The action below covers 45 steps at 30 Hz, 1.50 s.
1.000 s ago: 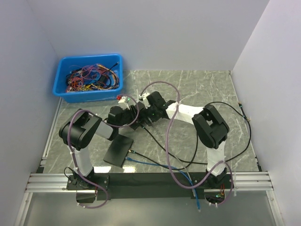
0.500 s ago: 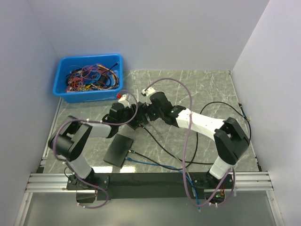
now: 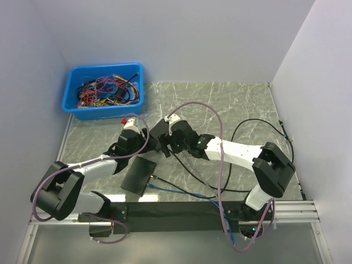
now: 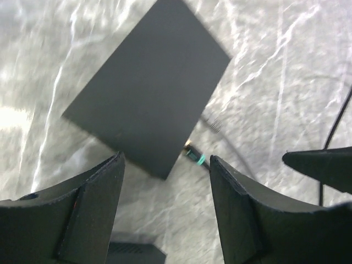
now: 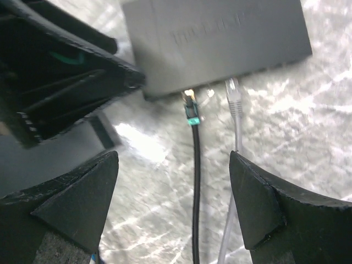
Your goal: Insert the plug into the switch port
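Observation:
The switch (image 4: 148,93) is a flat dark box lying on the marble table; it also shows in the top view (image 3: 137,176) and the right wrist view (image 5: 220,38). The plug (image 5: 191,110), with a teal band and a black cable (image 5: 195,187), has its tip against the switch's port edge; how deep it sits I cannot tell. It shows too in the left wrist view (image 4: 193,156). My left gripper (image 4: 165,159) hovers open above the plug with nothing in it. My right gripper (image 5: 173,157) is open over the black cable without touching it. Both are close together by the switch's port end.
A pale plug (image 5: 234,99) with its grey cable (image 3: 176,190) sits beside the teal plug. A blue bin (image 3: 104,91) of tangled wires stands at the back left. Black cable loops (image 3: 258,159) lie across the table on the right.
Both grippers have risen, staying near the switch's port end. The left jaws have spread wider and the left arm has stretched out.

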Motion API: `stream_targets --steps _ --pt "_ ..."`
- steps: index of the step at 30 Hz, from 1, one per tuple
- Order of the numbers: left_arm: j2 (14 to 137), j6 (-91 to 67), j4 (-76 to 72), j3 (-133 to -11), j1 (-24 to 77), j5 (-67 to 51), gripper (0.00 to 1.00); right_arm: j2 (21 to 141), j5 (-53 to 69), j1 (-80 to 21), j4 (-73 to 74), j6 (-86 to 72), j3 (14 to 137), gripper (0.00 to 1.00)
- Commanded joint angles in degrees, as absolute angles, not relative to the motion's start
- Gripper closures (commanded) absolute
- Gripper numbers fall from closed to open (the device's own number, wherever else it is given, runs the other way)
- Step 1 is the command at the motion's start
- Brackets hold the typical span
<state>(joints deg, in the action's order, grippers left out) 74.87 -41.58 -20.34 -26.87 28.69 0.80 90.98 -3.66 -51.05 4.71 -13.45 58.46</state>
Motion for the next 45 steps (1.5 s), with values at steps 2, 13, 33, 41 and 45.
stream_targets --steps 2,13,33,41,45 --pt "77.16 -44.56 -23.99 -25.4 28.65 0.53 0.33 91.49 -7.56 -51.42 6.68 -14.24 59.24 0.12" --pt "88.59 -47.81 -29.0 -30.93 29.18 -3.78 0.36 88.07 -10.63 -49.4 5.37 -15.2 55.9 0.11" --pt "64.47 -45.27 -8.4 -33.48 28.92 9.21 0.33 75.67 -0.18 -62.11 -3.15 -15.02 48.52 0.16" --pt "41.08 -45.35 9.66 -35.94 28.3 25.04 0.26 91.53 8.62 -75.49 -5.81 -18.2 56.76 0.52" --pt "33.77 -44.39 14.58 -36.74 28.13 28.12 0.23 101.48 9.57 -79.71 2.0 -14.78 68.61 0.66"
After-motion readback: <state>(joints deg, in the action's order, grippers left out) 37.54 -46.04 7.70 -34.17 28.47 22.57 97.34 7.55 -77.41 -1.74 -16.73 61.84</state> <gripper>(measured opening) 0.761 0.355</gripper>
